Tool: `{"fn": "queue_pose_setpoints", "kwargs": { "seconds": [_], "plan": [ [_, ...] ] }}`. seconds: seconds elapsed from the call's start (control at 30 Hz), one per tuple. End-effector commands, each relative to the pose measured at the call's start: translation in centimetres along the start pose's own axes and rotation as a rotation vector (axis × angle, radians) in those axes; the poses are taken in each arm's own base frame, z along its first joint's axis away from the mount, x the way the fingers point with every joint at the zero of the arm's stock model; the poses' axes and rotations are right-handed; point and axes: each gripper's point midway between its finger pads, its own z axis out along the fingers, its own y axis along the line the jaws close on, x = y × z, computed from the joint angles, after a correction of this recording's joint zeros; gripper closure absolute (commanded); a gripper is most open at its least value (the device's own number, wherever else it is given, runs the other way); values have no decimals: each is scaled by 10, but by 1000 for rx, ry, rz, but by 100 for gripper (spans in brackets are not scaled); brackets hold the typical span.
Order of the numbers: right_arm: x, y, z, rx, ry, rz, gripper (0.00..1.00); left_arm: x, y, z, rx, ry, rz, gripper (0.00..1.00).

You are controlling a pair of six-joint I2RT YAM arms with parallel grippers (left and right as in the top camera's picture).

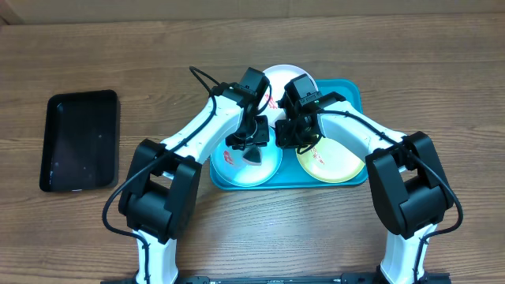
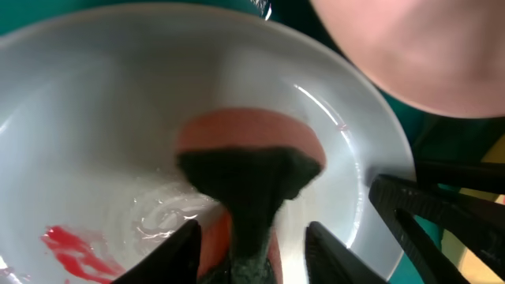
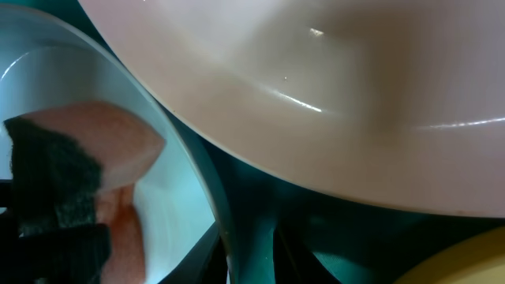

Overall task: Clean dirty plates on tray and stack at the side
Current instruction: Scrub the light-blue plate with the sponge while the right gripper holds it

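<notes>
The tray [image 1: 355, 93] holds the white plate [image 1: 282, 77] at its far edge; aqua plate [image 2: 95, 118], near left; yellow-green plate [image 1: 335, 164], near right; left hand [image 2: 251, 256] open over the aqua plate, sponge [image 2: 248, 162] between its fingers; right hand [image 3: 248, 260] at that plate's rim, partly open.

White plate [image 3: 331, 87], blurred and cropped at right wrist view's edges.

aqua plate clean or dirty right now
Dirty: a red smear shows on the aqua plate in the left wrist view, left of the sponge.
</notes>
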Motion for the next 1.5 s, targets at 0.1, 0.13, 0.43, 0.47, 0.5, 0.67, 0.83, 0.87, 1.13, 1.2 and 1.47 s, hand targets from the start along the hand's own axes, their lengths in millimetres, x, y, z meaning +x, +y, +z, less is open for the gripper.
{"fn": "queue_pose_setpoints", "kwargs": {
  "seconds": [0.1, 0.13, 0.43, 0.47, 0.5, 0.67, 0.83, 0.87, 1.13, 1.2, 1.47],
  "plan": [
    [6, -4, 10, 10, 26, 8, 79, 3, 2, 3, 4, 25, 10, 63],
    [6, -4, 10, 10, 26, 8, 79, 4, 3, 3, 2, 28, 11, 64],
    [5, -4, 10, 10, 25, 8, 79, 11, -1, 6, -8, 44, 25, 75],
    [5, -3, 10, 10, 25, 8, 79, 12, -2, 7, -10, 45, 29, 79],
    [5, -3, 10, 10, 25, 8, 79, 12, -1, 9, -15, 46, 30, 83],
    [6, -4, 10, 11, 26, 8, 79, 15, 9, 14, -58, 67, 21, 96],
    [6, -4, 10, 11, 26, 8, 79, 16, 55, 6, -273, 57, 7, 96],
    [6, -4, 10, 11, 26, 8, 79, 16, 68, 2, -333, 53, 7, 96],
    [5, -4, 10, 11, 25, 8, 79, 3, 112, -18, -563, -16, 15, 96],
    [5, -4, 10, 11, 25, 8, 79, -2, 110, -19, -557, -33, 13, 96],
    [5, -3, 10, 10, 22, 7, 79, -1, 27, 8, -88, 32, 0, 96]
  ]
}}
